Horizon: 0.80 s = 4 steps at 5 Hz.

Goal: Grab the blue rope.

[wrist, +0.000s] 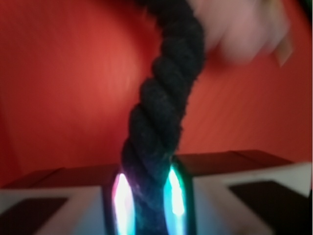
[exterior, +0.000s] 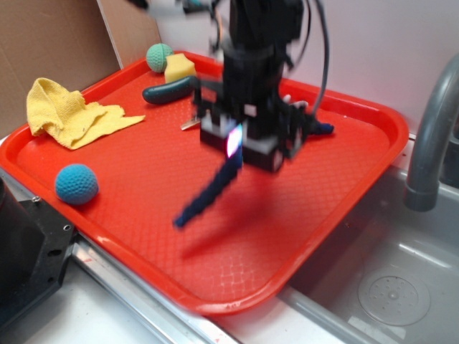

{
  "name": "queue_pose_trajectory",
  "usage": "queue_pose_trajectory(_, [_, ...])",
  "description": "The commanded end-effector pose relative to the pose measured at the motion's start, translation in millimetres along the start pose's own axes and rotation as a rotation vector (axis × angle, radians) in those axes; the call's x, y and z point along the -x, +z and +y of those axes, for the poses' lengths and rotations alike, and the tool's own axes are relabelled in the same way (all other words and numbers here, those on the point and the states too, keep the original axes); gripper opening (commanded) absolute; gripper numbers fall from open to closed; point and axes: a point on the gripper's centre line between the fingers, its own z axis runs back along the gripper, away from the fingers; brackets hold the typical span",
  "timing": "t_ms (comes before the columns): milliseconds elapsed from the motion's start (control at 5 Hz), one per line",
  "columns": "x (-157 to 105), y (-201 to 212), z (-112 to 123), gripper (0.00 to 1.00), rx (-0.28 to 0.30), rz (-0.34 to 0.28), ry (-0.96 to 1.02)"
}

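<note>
jaws clamped on blue rope (wrist: pixel 164 117); free end hangs above red tray (exterior: pixel 143 165). grasp made; next: lift clear.

Light is even and fairly bright in the exterior view, with soft diffuse illumination from above. The gripper (exterior: pixel 247 147) and the arm above it are smeared by motion blur, and the blue rope (exterior: pixel 211 192) hanging below it is streaked as well, throwing a faint, soft shadow on the red tray (exterior: pixel 143 179) just beneath. Things well away from the tool stay sharp. A small pink-white glow shows on the gripper's face. In the wrist view the rope (wrist: pixel 164 112) is softly focused, the tray behind it (wrist: pixel 63 98) blurred and vignetted darker toward the corners. Coloured glare, magenta and green, flares on the pads (wrist: pixel 122 200) beside the rope.
</note>
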Motion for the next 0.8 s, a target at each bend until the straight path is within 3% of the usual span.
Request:
queue_pose_trajectory(0, [-10.7, 110.7, 65.2, 0.0, 0.012, -0.158, -0.017])
queue_pose_trajectory(200, [-6.7, 152.0, 82.2, 0.0, 0.053, -0.138, 0.025])
queue_pose_trajectory(400, [12.7, 152.4, 96.1, 0.0, 0.126, -0.21, 0.095])
queue_pose_trajectory(600, [7.5, 132.3, 98.2, 0.0, 0.079, -0.072, 0.125])
